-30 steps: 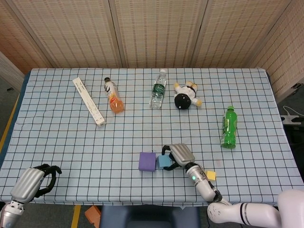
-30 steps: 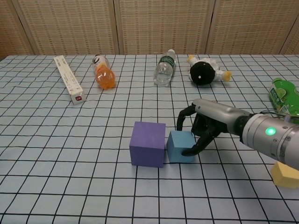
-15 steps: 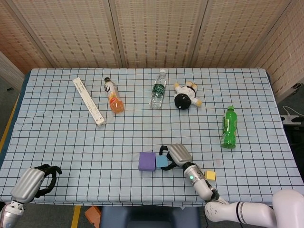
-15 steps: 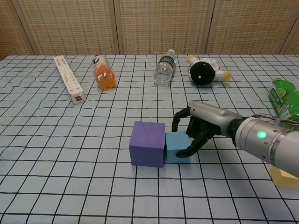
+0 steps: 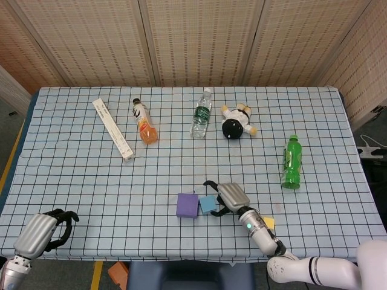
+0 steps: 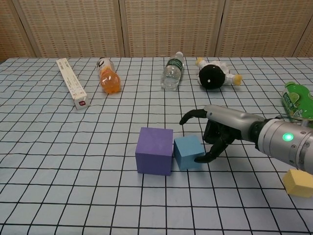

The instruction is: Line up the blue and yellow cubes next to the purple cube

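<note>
Right hand (image 6: 215, 137) just right of the blue cube (image 6: 188, 152), fingers spread and arched, holding nothing; one low fingertip at the cube's right face, touching or just shy of it, can't tell which. Left hand (image 5: 45, 229) parked at the near-left table edge, fingers curled in on nothing. Blue cube down on the cloth against the right side of the purple cube (image 6: 154, 151), but twisted a bit: looks like contact at the far edge only, with a thin wedge of gap nearer the front. Yellow cube (image 6: 297, 182) well apart to the right, near the front edge, close under the right forearm. Main risk, judging from this: pulling the hand away with that low fingertip hooked on the blue cube, dragging or spinning it further out of line. Second: trying to square it up with a sideways push and shoving the purple cube along too, given nothing bracing it from the left. Third: sweeping the forearm back toward the yellow cube and knocking it off the front edge, or burying it under the wrist where neither camera sees it well. Fourth: setting yellow down next to a skewed blue, ending with a crooked row instead of a line. Green bottle (image 6: 296, 100) lying at far right, near enough to the elbow path to roll on a wide swing. Best guess at mitigation: lift straight up before translating, fix the blue twist first, then approach yellow from above.
</note>
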{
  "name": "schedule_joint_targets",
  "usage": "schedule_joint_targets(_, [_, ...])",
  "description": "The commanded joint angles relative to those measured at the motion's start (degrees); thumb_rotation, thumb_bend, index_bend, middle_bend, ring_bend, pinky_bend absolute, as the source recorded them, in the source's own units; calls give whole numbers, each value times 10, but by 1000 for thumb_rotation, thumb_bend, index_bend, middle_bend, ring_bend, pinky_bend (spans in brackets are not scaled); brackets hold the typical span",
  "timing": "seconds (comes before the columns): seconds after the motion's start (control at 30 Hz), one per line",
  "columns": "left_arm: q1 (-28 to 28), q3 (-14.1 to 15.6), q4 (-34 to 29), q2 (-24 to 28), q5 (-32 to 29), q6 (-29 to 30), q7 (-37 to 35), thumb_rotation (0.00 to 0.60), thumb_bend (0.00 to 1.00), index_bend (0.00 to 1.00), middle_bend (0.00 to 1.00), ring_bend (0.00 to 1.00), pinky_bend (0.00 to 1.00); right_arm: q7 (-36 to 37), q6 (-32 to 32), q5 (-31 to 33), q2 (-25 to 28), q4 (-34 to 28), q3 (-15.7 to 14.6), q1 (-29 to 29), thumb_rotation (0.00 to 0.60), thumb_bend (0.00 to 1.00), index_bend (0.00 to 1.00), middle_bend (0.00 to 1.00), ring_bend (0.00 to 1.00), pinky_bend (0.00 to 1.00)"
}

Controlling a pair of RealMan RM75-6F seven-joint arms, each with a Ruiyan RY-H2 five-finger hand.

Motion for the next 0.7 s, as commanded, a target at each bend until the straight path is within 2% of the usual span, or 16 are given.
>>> schedule_joint_targets(0.03, [0, 1, 0, 0, 1, 0, 0, 600, 576, 457, 577, 433, 609, -2, -6, 8, 8, -7, -1, 2, 600, 69, 146, 971, 881, 1000])
schedule_joint_targets(0.17, [0, 1, 1, 0, 0, -1, -1, 600, 575, 457, 578, 433, 609, -13, 0, 18, 30, -26, -2, 1, 600, 69, 159, 971, 881, 1000])
schedule_joint_targets(0.27, [-1, 1, 1, -1, 0, -2, -1, 600, 574, 457, 579, 438, 609, -33, 23, 33, 45, -46, -2, -4, 600, 69, 228, 971, 881, 1000])
schedule_joint_targets(0.43, [-1, 1, 0, -1, 1, -1, 2, 600, 574, 457, 584, 446, 609, -102, 55, 97, 63, -85, -3, 4, 600, 74, 282, 980, 886, 1000])
schedule_joint_targets(0.57, [-1, 1, 0, -2, 0, -4, 4, 600, 574, 457, 584, 446, 609, -118, 62, 128, 68, -102, -1, 9, 600, 243, 271, 982, 887, 1000])
schedule_joint_targets(0.7, [-1, 2, -1, -2, 1, -4, 5, 600, 575, 457, 584, 446, 609, -112, 39, 153, 72, -107, -1, 17, 600, 429, 347, 985, 890, 1000])
